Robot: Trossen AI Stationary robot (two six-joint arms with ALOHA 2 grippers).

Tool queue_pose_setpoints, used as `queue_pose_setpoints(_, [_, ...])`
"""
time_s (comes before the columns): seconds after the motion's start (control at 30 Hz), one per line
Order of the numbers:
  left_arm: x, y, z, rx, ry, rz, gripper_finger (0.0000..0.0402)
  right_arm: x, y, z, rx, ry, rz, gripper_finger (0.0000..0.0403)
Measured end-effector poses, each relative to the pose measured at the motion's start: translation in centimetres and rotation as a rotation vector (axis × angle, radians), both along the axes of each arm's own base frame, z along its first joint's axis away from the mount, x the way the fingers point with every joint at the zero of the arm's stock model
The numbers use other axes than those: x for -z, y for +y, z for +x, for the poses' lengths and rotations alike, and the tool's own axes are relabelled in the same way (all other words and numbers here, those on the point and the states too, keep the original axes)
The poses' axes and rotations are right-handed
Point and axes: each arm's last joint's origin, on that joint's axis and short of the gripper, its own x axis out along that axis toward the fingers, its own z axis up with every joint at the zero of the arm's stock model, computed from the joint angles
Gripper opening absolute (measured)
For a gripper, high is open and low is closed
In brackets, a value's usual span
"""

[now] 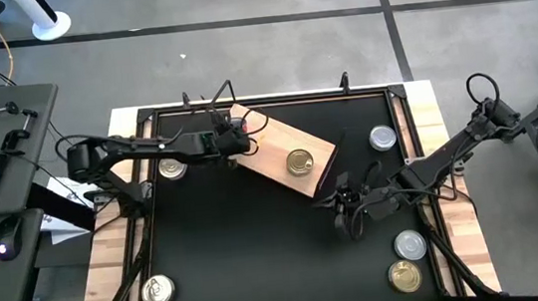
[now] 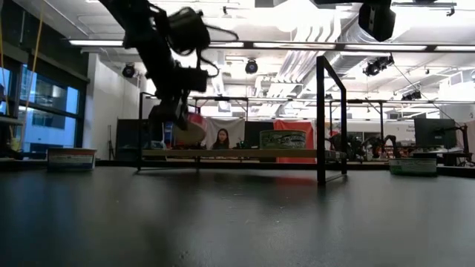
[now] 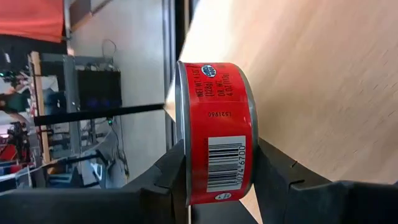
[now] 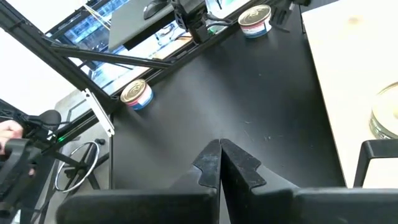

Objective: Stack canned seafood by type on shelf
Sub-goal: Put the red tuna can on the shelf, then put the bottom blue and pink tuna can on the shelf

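The left pincer point(image 1: 238, 137) was clamped on a red-walled tin point(image 3: 214, 134), its two fingers pressed against the tin's flat faces so that the can stood on edge, barcode toward the wrist camera. In the high view that pincer hung over the upper-left end of the shelf point(image 1: 275, 155), the pale wooden plank lying slantwise on the black worktop point(image 1: 259, 242) with its long axis running from upper left down to lower right. A gold-lidded tin point(image 1: 298, 161) already sat on the shelf toward its lower-right end, so the held can lay up the plank's length from it, well apart; the coming move probably turns on carrying the can along that axis if the two are of one type, or setting it down where it hung if not, and the can would likely need turning flat first. The left arm was plainly the nearer one. The right pincer point(image 4: 221, 163), fingers pressed together on nothing, waited just off the shelf's lower-right end. Other tins lay loose on the worktop: one beside the left arm point(image 1: 172, 169), one at the lower-left corner point(image 1: 158, 290), a silver one at upper right point(image 1: 382, 138), and a silver point(image 1: 410, 245) and gold pair point(image 1: 404, 276) at lower right.
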Motion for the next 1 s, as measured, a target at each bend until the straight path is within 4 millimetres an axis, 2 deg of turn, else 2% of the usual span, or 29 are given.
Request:
queue_pose_setpoints(0.1, [0.7, 0.3, 0.2, -0.018, 0.023, 0.013, 0.0123, 0.0, 0.0, 0.0, -0.003, 0.001, -0.002, 0.0000])
queue_pose_setpoints(0.27, [1.3, 0.5, 0.2, -0.032, 0.046, 0.013, 0.0183, 0.0, 0.0, 0.0, -0.014, 0.004, 0.003, 0.0000])
queue_pose_setpoints(0.37, [1.3, 0.2, 0.1, -0.046, 0.040, 0.005, 0.0201, 0.1, 0.1, 0.0, -0.028, 0.010, -0.008, 0.0000])
queue_pose_setpoints(0.7, [1.5, -0.4, -0.3, -0.065, 0.047, -0.060, 0.0210, 0.1, 0.1, 0.0, -0.053, 0.020, -0.032, 0.0000])
queue_pose_setpoints(0.87, [0.1, -0.3, 0.5, -0.071, -0.018, -0.129, 0.0210, 0.1, 0.1, 0.0, -0.063, 0.022, -0.027, 0.0000])
queue_pose_setpoints(1.0, [-0.9, 0.0, 0.6, -0.075, 0.016, -0.115, 0.0211, 0.1, 0.1, 0.0, -0.064, 0.022, -0.027, 0.0000])
